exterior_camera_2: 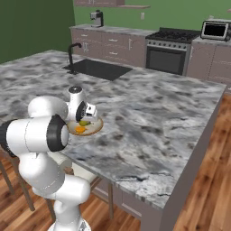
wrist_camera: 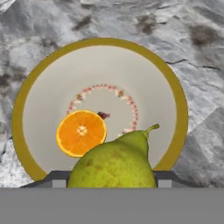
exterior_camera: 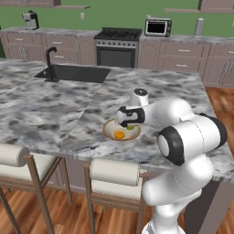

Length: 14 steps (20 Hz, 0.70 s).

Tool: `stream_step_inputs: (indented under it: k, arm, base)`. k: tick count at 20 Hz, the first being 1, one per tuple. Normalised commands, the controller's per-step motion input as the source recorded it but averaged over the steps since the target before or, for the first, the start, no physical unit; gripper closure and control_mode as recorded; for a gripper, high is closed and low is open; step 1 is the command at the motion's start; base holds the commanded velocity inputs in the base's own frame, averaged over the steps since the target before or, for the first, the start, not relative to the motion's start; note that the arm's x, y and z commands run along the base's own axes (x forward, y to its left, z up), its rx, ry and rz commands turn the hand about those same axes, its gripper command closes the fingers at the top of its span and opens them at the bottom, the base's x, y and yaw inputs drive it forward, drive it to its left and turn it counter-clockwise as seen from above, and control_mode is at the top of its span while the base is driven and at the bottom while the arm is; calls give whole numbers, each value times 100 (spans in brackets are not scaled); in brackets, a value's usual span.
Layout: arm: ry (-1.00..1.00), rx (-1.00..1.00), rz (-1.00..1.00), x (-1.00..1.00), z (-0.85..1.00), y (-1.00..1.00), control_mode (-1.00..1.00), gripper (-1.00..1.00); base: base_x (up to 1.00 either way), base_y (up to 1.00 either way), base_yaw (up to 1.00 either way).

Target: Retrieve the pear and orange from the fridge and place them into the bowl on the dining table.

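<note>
Marbled table [exterior_camera: 55, 109] carries the bowl [wrist_camera: 26, 109] with the orange [wrist_camera: 81, 133] inside, and we, our gripper [exterior_camera: 129, 119] clasping the pear [wrist_camera: 114, 162] above it, should lower before letting go.

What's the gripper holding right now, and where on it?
The pear, gripped across its wide lower body between the fingers, stem end pointing away, above the bowl.

Around the bowl [wrist_camera: 175, 87] the bench [exterior_camera: 55, 109] lies bare on every side. Inside the bowl, the orange [wrist_camera: 81, 133] sits in one half; the other half is free.
</note>
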Motion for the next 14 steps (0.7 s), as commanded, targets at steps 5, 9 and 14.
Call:
stream_step_inputs:
  k: [5,9,14]
  arm:
    - [0,0,-1,33,-28,6,-100,100]
    - [0,0,-2,35,-27,10,-100,100]
    - [0,0,-2,39,-32,9,-100,100]
  base:
    - [0,0,0]
    - [0,0,0]
    - [0,0,0]
